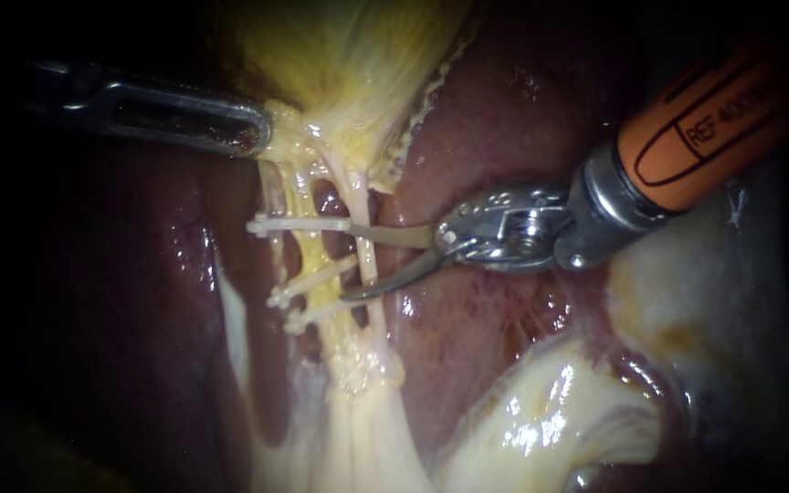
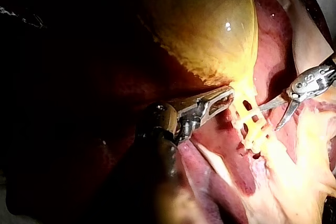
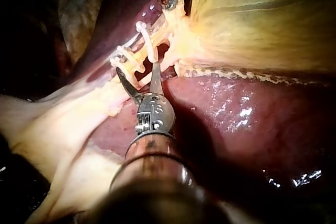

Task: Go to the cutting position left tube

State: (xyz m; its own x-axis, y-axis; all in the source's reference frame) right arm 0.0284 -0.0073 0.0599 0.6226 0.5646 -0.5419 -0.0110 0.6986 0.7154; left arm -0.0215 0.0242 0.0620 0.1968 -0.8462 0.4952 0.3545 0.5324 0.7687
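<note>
While the left instrument [image 1: 253,137] jaws clamp the gallbladder [image 1: 349,55] neck, the right instrument [image 1: 351,263] jaws gape, straddling a tube [image 1: 358,196] beside clips [image 1: 299,224].

Printed label [image 1: 707,128] (orange) on right instrument [image 1: 352,262]

We see the left tube [image 1: 303,196] as a yellow, fat-coated strand stretched taut from the neck of the gallbladder [image 1: 349,55] down over the liver [image 1: 504,119], just beside a paler strand [image 1: 364,246]. Three white clips [image 1: 296,224] cross it: one high, two lower.
</note>
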